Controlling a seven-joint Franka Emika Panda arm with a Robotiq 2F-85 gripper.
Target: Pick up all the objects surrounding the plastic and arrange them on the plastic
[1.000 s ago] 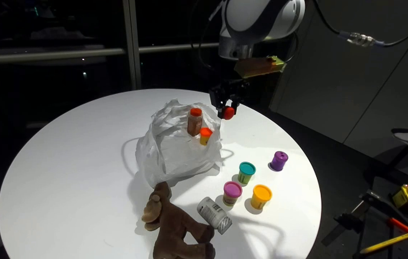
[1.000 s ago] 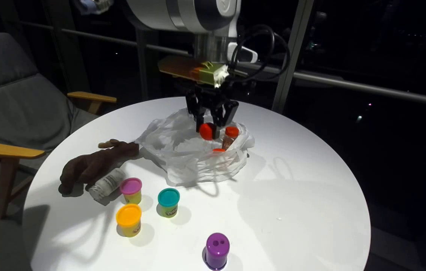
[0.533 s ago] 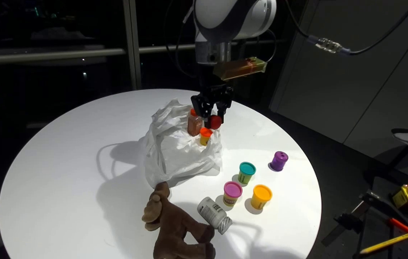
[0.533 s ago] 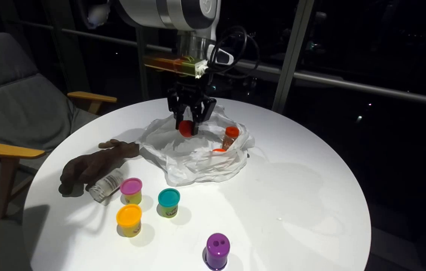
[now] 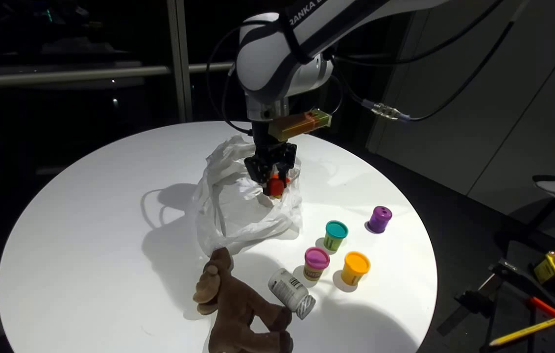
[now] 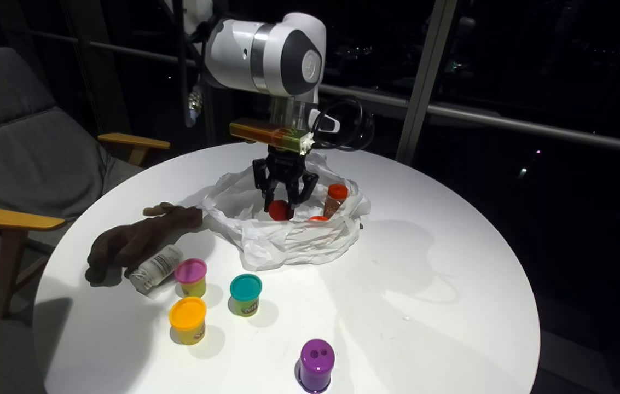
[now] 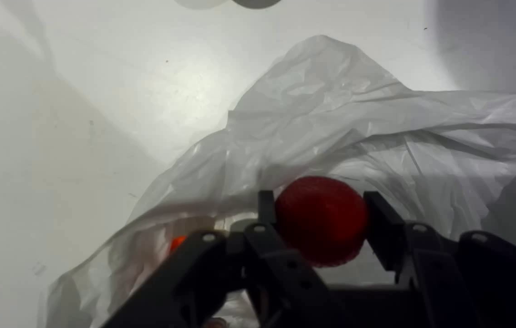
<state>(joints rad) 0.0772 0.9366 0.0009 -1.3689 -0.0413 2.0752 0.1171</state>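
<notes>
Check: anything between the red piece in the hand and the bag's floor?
Nothing visible: the hand holds the red piece at the mouth of the bag. The red-capped bottle and orange-lidded tub stand to one side.

The bag (image 6: 288,243) sat on the worktop (image 6: 397,306), with a jar (image 6: 335,201) and a tub (image 6: 318,218) in it. The hand (image 7: 320,210) was at the bag's mouth, a held piece (image 7: 321,223) in its grip. In an exterior view, a plush animal (image 5: 238,304) lay just before the bag; a bottle (image 5: 291,291), a second tub (image 5: 335,235), a third tub (image 5: 315,264) and a fourth tub (image 5: 355,268) were before the bag to its right; a canister (image 5: 379,219) was farther right of it.
</notes>
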